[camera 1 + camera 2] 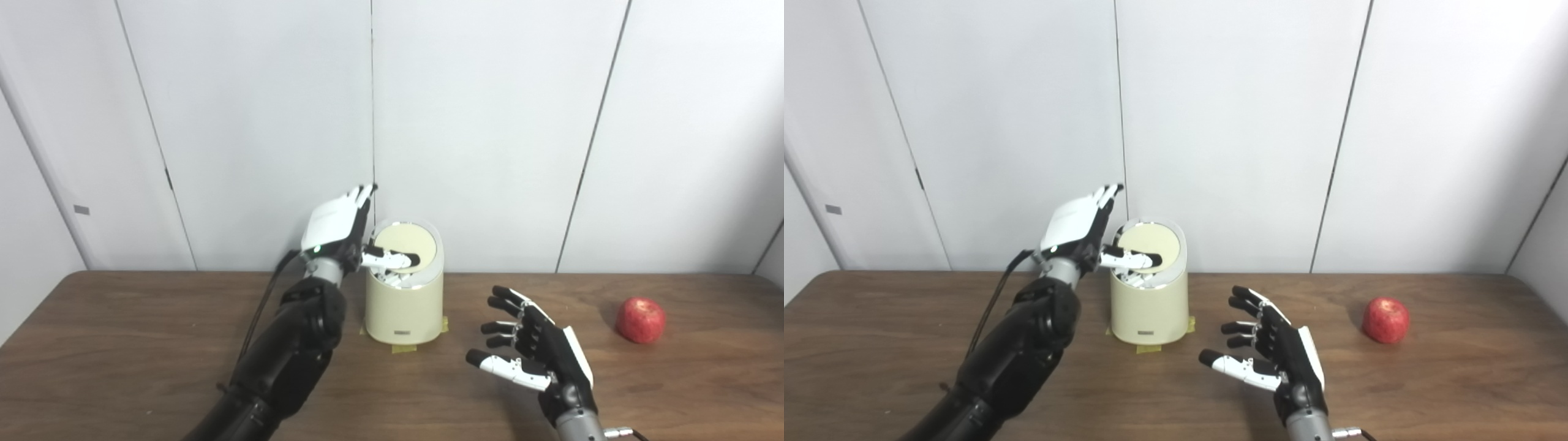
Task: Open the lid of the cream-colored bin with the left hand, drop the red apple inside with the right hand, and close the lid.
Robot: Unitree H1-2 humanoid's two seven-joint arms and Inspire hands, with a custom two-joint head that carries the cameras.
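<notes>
The small cream-colored cylindrical plastic bin (404, 306) is set upright near the far edge of the table, fixed by strips of yellowish tape (404, 348) at its base. Its round, slanted swing lid (409, 244) is seen still shut, flush in its rim. The left hand (343, 229) is raised at the bin's left rim; its thumb is laid across the lid face, while the other fingers are stretched upward and apart, so nothing is clasped. The glossy red apple (640, 320) is left lying well apart, toward the table's right side. The right hand (533, 352) is held above the table between bin and apple, palm turned leftward, fingers spread and empty.

The lid appears to be only pressed, not gripped. If the thumb's pressure is eased or slides off the smooth plastic, the lid could still be shut when the apple arrives. A round, slick apple could also be rolled away by a poorly centred grasp, and the opening looks narrow for it.

The brown wooden table (153, 343) is grained and matte; pale flat wall panels (490, 122) are seen behind.
</notes>
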